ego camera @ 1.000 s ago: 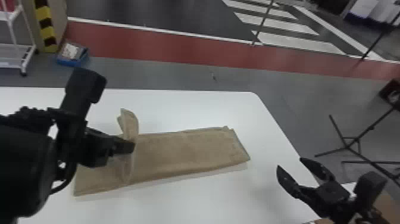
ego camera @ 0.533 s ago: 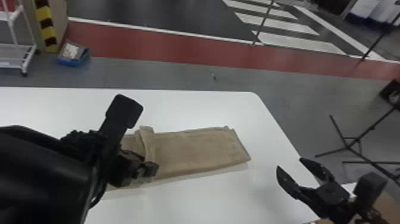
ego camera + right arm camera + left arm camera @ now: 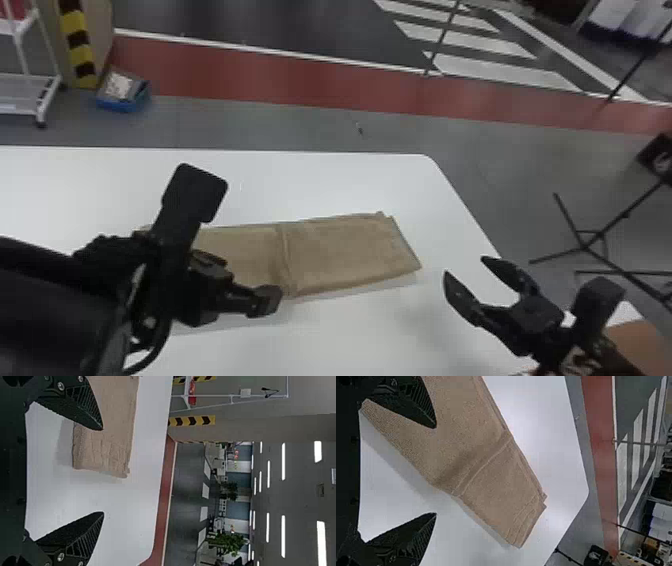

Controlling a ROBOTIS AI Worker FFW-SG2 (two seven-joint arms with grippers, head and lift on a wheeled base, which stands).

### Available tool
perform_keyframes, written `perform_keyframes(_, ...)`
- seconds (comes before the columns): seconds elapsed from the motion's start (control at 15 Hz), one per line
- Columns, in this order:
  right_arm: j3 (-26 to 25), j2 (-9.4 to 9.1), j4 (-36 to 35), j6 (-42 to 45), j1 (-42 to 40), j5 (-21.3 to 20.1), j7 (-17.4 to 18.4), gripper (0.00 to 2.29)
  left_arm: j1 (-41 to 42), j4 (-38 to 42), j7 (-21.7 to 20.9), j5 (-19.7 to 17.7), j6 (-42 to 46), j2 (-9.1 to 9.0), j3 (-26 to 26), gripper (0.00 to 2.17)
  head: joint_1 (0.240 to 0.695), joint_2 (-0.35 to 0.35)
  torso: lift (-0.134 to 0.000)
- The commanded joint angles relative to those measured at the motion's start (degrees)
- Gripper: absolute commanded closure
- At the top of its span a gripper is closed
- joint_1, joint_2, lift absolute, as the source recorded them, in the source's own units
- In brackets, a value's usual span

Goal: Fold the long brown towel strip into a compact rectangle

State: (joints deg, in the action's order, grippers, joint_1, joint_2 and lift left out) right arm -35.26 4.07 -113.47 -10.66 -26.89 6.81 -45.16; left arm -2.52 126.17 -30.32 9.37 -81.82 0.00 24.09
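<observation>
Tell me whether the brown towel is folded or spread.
Partly folded, not yet compact: the towel shows layered edges at one end and a ridge across it, but lies as a long strip.

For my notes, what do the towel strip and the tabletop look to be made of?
Towel strip: woven cloth, probably cotton, with a matte, slightly nubby finish; soft creases and a stitched-looking band suggest it.
Tabletop: likely laminate or plastic, white and smooth, with a faint sheen; its even, grainless surface points that way, though painted board is possible.
</observation>
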Motion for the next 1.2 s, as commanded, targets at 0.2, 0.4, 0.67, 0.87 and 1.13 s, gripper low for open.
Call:
perform_keyframes(0.2,12.1,-0.55,-3.2,-9.7,4.2,-5.8,0.9,0.13,12.1,3.3,1.4,-7.4,19.5,0.00,-19.2,0.07,0.695,-0.350,-0.125)
perform_keyframes(0.4,20.3,-0.82,-1.4,-17.3,9.1,-8.3,2.8,0.13,18.2,3.3,1.6,-13.9,27.7,1.93,-29.6,0.07,0.695,-0.266,-0.125)
perform_keyframes(0.67,27.4,-3.01,-1.4,-23.1,12.2,-9.8,5.3,0.13,23.4,2.6,0.3,-18.0,33.0,2.81,-34.8,0.08,0.695,-0.055,-0.125)
perform_keyframes(0.87,31.9,-3.72,-1.8,-29.7,14.9,-10.9,8.0,0.13,24.7,1.4,-0.9,-18.5,33.9,2.81,-35.0,0.08,0.695,0.031,-0.125)
perform_keyframes(1.13,35.0,-4.07,0.4,-36.4,17.9,-12.9,9.9,0.15,26.1,0.7,-1.0,-19.8,37.2,2.73,-35.6,0.08,0.695,0.072,-0.125)
